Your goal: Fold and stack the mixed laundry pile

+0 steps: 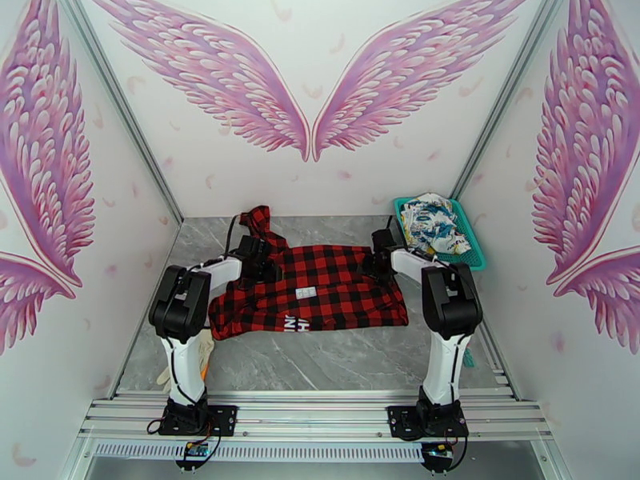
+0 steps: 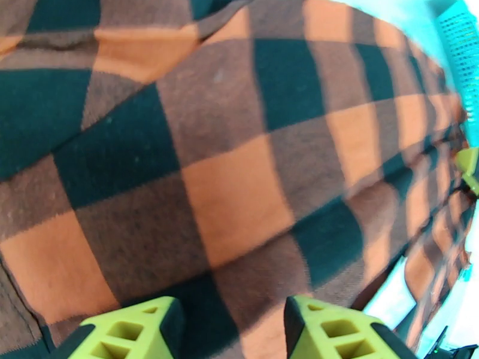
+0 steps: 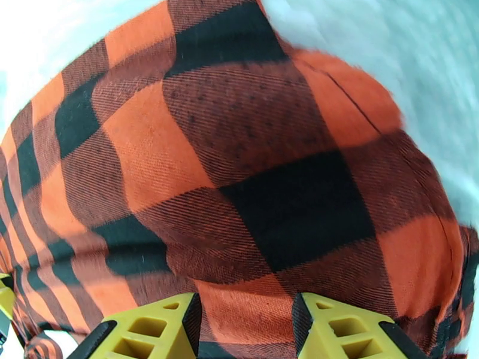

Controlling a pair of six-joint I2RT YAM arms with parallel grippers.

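1 white garment (image 1: 432, 222) in basket (image 1: 474, 248); L claw (image 2: 233, 307), R claw (image 3: 246, 303) on shirt (image 1: 344, 286), can't tell grip.

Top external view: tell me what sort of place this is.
Likely a staged robot test booth rather than a home laundry room. It has white wall panels printed with big pink wings, a grey marble-look tabletop, and a silver aluminium mounting rail along its near edge.
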